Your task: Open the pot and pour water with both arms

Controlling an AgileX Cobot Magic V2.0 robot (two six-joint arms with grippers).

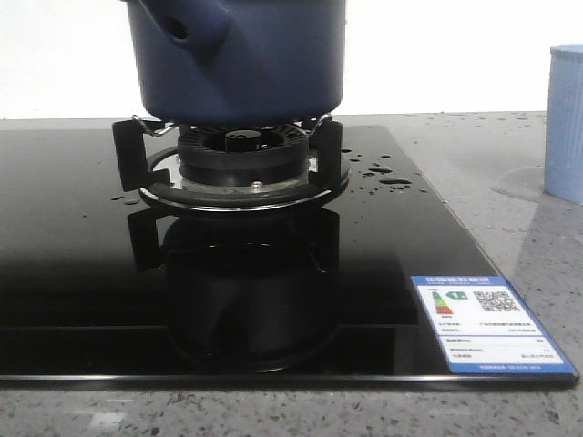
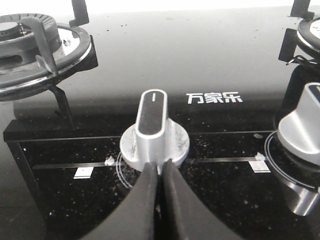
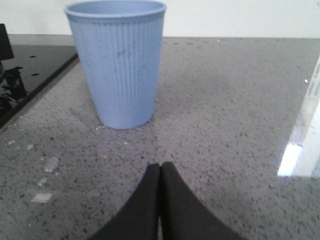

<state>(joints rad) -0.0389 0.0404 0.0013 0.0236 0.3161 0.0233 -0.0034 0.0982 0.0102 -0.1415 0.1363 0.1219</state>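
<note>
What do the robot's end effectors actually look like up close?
Only the fingertips show. The left end effector and right end effector each have two smooth, matte black fingers that curve and taper to narrow tips. No cables or markings are visible. The arms themselves are out of view.

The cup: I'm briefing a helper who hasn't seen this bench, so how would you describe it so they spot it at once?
Start from the black glass cooktop with the navy pot on its burner. Off its right edge, on the grey speckled counter, stands the cup, upright. It is the only pale blue item, ribbed and tapering toward its base.
</note>
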